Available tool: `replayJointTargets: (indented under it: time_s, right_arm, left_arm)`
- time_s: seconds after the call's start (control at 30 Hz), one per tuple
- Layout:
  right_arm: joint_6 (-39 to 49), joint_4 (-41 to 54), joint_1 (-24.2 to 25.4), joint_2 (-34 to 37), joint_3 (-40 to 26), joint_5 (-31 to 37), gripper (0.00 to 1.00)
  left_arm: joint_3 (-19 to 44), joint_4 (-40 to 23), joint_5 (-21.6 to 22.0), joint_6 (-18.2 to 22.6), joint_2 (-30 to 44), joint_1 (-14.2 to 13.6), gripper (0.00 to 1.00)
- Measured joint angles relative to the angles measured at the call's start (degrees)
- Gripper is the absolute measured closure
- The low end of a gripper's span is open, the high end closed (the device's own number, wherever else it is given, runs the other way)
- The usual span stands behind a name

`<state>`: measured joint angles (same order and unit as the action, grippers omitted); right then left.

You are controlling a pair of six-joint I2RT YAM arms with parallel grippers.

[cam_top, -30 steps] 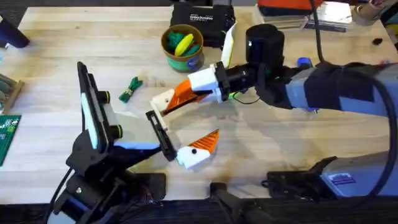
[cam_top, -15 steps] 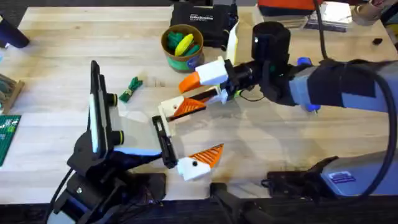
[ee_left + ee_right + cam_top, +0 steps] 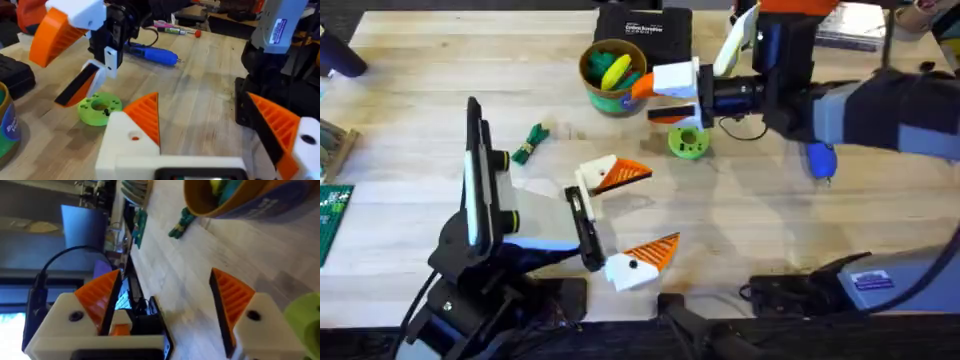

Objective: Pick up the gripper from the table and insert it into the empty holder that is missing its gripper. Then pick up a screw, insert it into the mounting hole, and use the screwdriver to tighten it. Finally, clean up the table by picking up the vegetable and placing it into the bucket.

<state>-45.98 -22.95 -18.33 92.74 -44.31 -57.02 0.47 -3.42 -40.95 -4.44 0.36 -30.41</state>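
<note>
From overhead, the right gripper (image 3: pixel 658 98) hangs spread and empty beside the bucket (image 3: pixel 613 74), the vegetable (image 3: pixel 529 143) lies left on the table (image 3: pixel 410 120), and the left gripper (image 3: pixel 625 215), fingers parted, holds nothing; the left wrist view shows the screwdriver (image 3: pixel 152 53) lying farther off.

The right claw (image 3: pixel 660 95) is held open just beside the bucket (image 3: pixel 613 76), above a green ring (image 3: pixel 687 143). The vegetable (image 3: pixel 530 142) is seen lying on the worktop (image 3: pixel 410 120), apart from the left claw (image 3: pixel 620 215).
</note>
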Motion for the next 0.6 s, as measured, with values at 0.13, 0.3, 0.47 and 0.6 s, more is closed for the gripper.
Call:
replayJointTargets:
  time_s: [0.13,0.3,0.47,0.6]
  right_arm:
    - [8.93,21.47,1.25,-3.22,-5.33,7.16,0.007]
    - [21.9,46.53,-0.33,-8.47,-13.74,22.89,0.006]
    - [30.5,59.47,-5.51,-11.16,-17.7,42.27,0.006]
    - [33.19,65.33,-8.57,-10.4,-17.71,48.2,0.006]
  left_arm:
    - [0.0,0.0,0.0,0.02,0.0,0.0,0.015]
    - [0.0,0.0,0.0,0.02,0.0,0.0,0.015]
    - [0.0,0.0,0.0,0.02,0.0,0.0,0.015]
    - [0.0,0.0,0.0,0.02,0.0,0.0,0.016]
